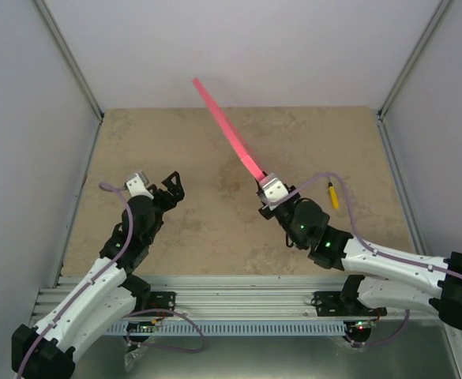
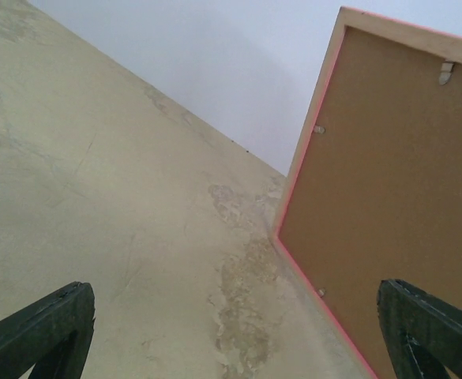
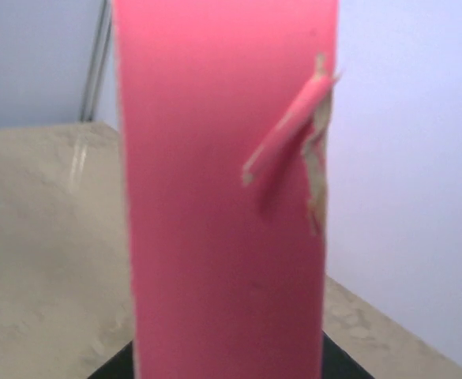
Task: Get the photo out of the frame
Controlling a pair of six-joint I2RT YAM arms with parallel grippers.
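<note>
Closure of the right gripper (image 1: 262, 183) on the frame (image 1: 229, 126) is seen from above: the jaws are shut on one end of the thin bright-pink rim, and the frame is held edge-on, raised above the table (image 1: 215, 245) and slanting up and away from the fingers toward the far wall. In the right wrist view the pink edge (image 3: 223, 213) fills the space straight ahead of that gripper, and a splintered strip (image 3: 294, 134) is peeled off it toward the right, with pale material exposed beneath. The left gripper (image 1: 166, 189) is spread wide with nothing between its dark fingers (image 2: 49, 328), and it is held well above the table, well apart from the frame. Ahead of it and to its right, the brown fibreboard back (image 2: 381, 205) is turned toward its camera, bordered by a pale inner edge and a pink outline. Small metal tabs (image 2: 317, 129) are seen along the near border of the back, and a hanger clip (image 2: 447, 73) is fixed close to the top. A small yellow object (image 1: 332, 193) is lying on the table just beyond the right wrist, on its outer side.
</note>
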